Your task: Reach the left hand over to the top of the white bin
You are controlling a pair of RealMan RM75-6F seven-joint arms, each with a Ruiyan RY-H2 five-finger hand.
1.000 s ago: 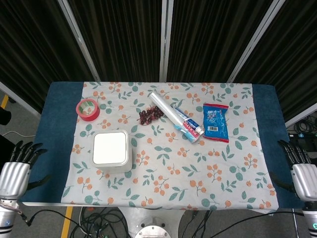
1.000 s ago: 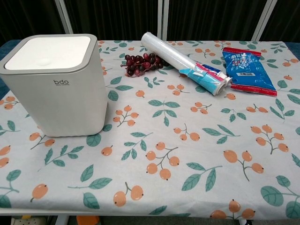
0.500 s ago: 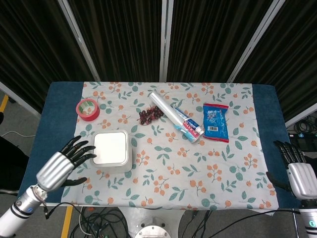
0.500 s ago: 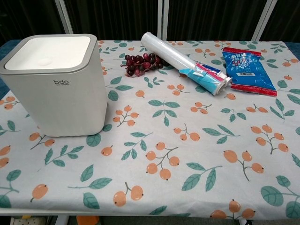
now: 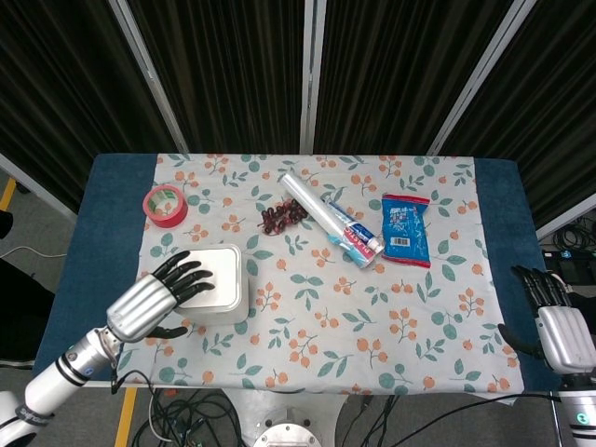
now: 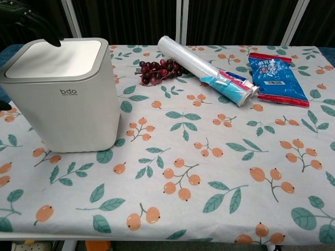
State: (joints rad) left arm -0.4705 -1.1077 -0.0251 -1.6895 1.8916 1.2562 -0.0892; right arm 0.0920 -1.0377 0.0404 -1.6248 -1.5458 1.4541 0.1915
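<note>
1. White square plastic bin with a flat lid [image 5: 211, 282] stands on the flowery cloth of the worktop [image 5: 372, 317], at about 8 o'clock from the middle.
2. The left silver robot hand [image 5: 158, 300] comes in from 8 o'clock. Its dark fingers [image 5: 189, 277] are spread apart over the left part of the lid and hold nothing.
3. From the chest view, dark fingertips [image 6: 31, 21] show at the bin's top left corner.
4. The right silver robot hand [image 5: 554, 321] hangs off the worktop edge at 4 o'clock, fingers apart and empty.
5. A red tape roll [image 5: 165, 205] lies at 11 o'clock from the bin.
</note>
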